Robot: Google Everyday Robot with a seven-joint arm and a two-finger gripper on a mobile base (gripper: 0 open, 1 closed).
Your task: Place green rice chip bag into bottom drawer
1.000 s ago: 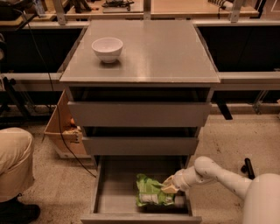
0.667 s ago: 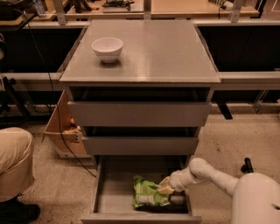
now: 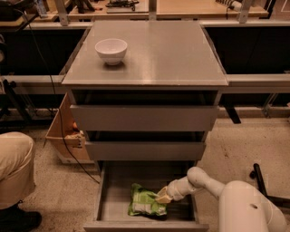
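The floor (image 3: 240, 145) here is pale and speckled, and a wooden workbench (image 3: 190, 7) runs along the back wall. In front of it stands the table (image 3: 172, 54) (really a grey metal cabinet with three drawers under a flat top). A white bowl (image 3: 111, 50) sits upright on the top's left side, well apart from everything else.

The top drawer (image 3: 145, 118) and the middle drawer (image 3: 145, 150) each stand out a little from the frame. The bottom drawer (image 3: 113, 199) is pulled far out, and its shallow grey tray is in plain sight. The green rice chip bag (image 3: 144, 201) lies flat inside it, about midway across and towards the front, with its white panel facing up.

The robot's white arm (image 3: 204, 179) reaches in from the right, over the drawer's side wall. Its gripper (image 3: 163, 196) is down inside the tray, against the bag's right edge. From where I stand I cannot tell whether it is grasping the bag or only touching it.

To the left of the cabinet, an open cardboard box (image 3: 61, 136) rests on the floor. Nearer to me on that side is somebody's knee (image 3: 16, 167), in tan trousers.
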